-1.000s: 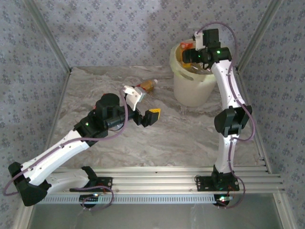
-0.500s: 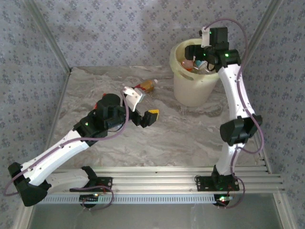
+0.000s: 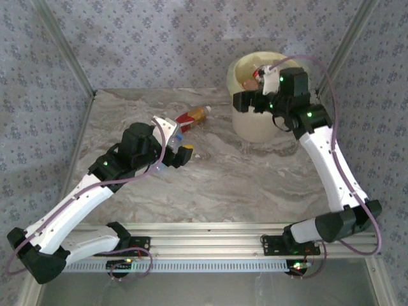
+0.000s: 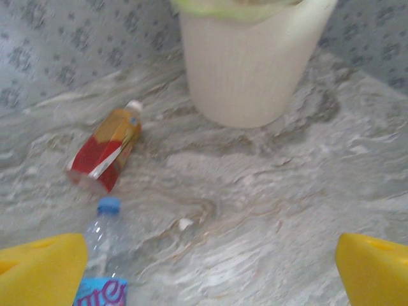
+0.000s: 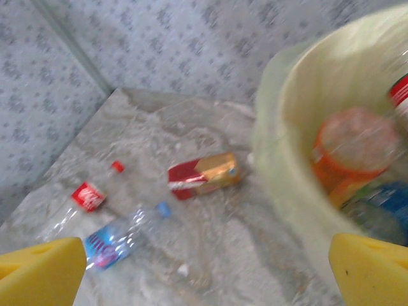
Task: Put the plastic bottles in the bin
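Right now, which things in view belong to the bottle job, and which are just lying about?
Job: the bin; amber bottle with red label; clear bottle with blue cap; clear bottle with red cap; orange bottle already in the bin.
Just lying about: small white scrap on the table; metal rail at the near edge.

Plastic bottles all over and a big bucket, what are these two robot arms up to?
Two robot arms are emptying the marbled table into the large pale yellow round plastic bucket. The right hand hangs open and empty by its rim; an orange bottle lies inside. The left hand is open above a clear bottle with a blue cap and label, not gripping it. An amber bottle with a red label and a clear red-capped one also lie on the table.
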You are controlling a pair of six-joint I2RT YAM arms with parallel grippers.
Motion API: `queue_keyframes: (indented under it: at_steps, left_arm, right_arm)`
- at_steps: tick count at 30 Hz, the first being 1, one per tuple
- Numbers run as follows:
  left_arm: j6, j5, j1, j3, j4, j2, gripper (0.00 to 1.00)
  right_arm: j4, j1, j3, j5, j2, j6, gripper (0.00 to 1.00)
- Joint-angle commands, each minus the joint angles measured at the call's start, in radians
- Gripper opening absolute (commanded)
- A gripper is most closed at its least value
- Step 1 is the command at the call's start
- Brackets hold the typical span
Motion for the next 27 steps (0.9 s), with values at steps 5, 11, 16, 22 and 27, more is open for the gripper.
queue_keyframes:
  at_steps: [5, 11, 16, 22, 27]
  left_arm:
    - [-0.018, -0.025, 0.072, 0.016, -0.133, 0.090, 1.00]
    - [-0.022, -0.028, 0.147, 0.035, -0.163, 0.219, 1.00]
    - [-0.007, -0.018, 0.227, 0.052, -0.171, 0.332, 1.00]
    - [0.036, 0.024, 0.300, 0.071, -0.177, 0.465, 1.00]
    - [0.054, 0.015, 0.312, 0.101, -0.193, 0.578, 1.00]
  right_arm:
    - [0.104, 0.058, -0.244, -0.102, -0.138, 0.092, 1.00]
    - [0.183, 0.116, -0.438, -0.192, -0.185, 0.103, 1.00]
    - [0.219, 0.179, -0.533, -0.198, -0.177, 0.117, 1.00]
    - [0.240, 0.199, -0.574, -0.209, -0.172, 0.118, 1.00]
    - [0.265, 0.202, -0.596, -0.224, -0.160, 0.121, 1.00]
